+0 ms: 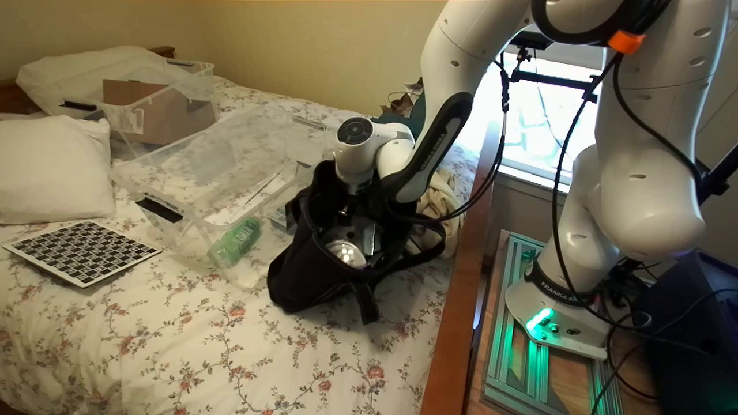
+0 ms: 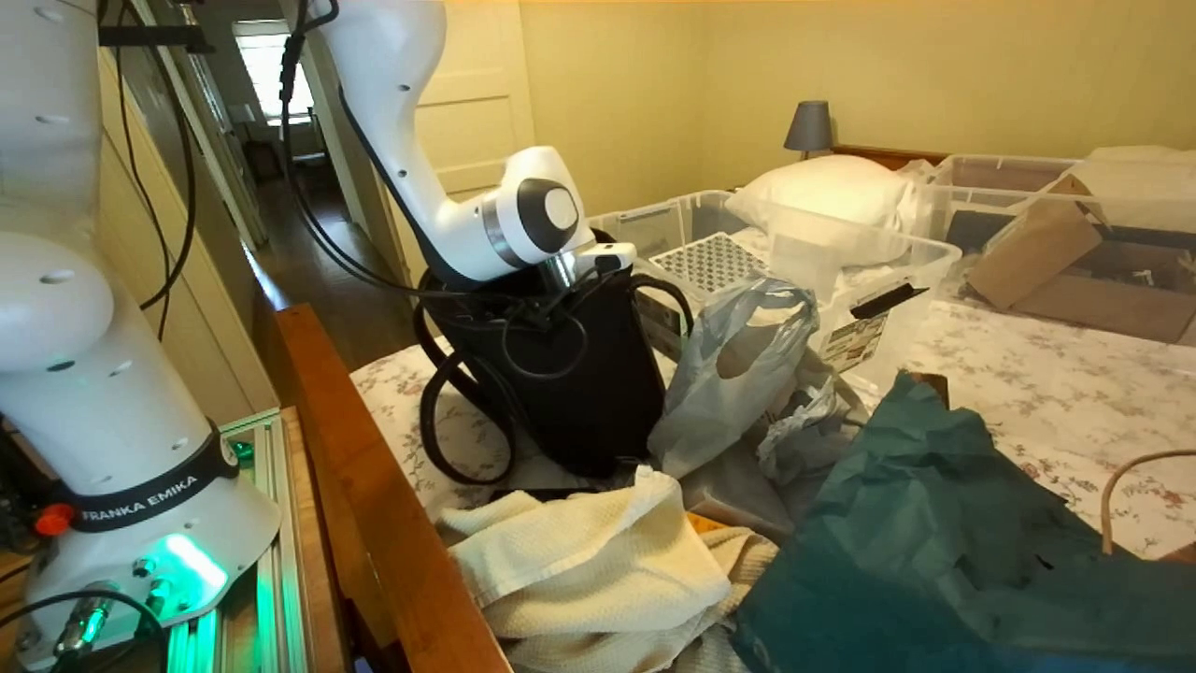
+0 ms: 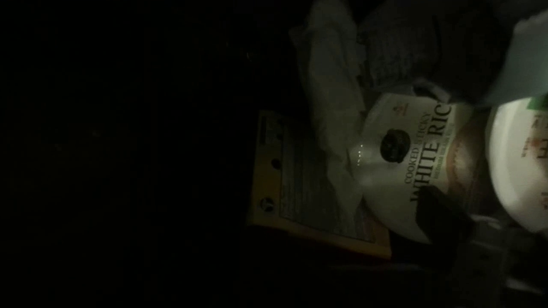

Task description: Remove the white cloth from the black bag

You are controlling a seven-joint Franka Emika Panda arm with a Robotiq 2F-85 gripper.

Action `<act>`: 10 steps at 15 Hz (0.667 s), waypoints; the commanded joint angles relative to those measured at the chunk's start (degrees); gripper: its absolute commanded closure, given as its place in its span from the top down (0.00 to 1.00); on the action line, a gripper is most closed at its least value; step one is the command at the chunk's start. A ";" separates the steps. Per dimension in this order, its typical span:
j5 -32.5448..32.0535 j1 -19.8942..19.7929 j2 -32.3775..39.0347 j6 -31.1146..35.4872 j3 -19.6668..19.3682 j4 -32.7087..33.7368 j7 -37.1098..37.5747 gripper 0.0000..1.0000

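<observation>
The black bag (image 1: pixel 311 271) stands on the bed with its round mouth up and straps hanging; it also shows in an exterior view (image 2: pixel 589 393). My gripper (image 1: pixel 349 210) points down inside its mouth, mostly hidden by the bag wall and shadow. The wrist view is very dark. A pale crumpled strip (image 3: pixel 334 90) lies there over a yellow-edged box (image 3: pixel 295 179) and against a white rice bowl (image 3: pixel 394 184); it may be the white cloth, I cannot tell. A dark block (image 3: pixel 443 214), likely one fingertip, covers part of the bowl. The other fingertip is lost in the dark.
A second white bowl (image 3: pixel 518 162) lies in the bag. Around the bag are a clear bin (image 1: pixel 190 213), a green bottle (image 1: pixel 236 241), a cream towel (image 2: pixel 598 561), a grey plastic bag (image 2: pixel 738 374) and a teal bag (image 2: pixel 916 542). A wooden bed rail (image 1: pixel 455 323) runs beside the robot.
</observation>
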 commanded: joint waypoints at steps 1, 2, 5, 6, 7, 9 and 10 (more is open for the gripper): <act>-4.76 1.21 5.06 5.11 -3.31 2.58 5.70 1.00; -6.05 1.75 5.68 6.54 -4.27 2.92 7.07 1.00; -7.79 2.46 8.13 8.58 -5.58 4.30 8.99 1.00; -8.06 2.86 8.70 8.73 -6.04 4.64 9.56 1.00; -8.49 3.35 8.81 8.91 -6.56 4.75 9.95 1.00; -11.01 5.52 7.34 8.89 -8.60 4.14 11.55 1.00; -12.97 6.92 6.35 8.67 -9.87 3.68 12.71 1.00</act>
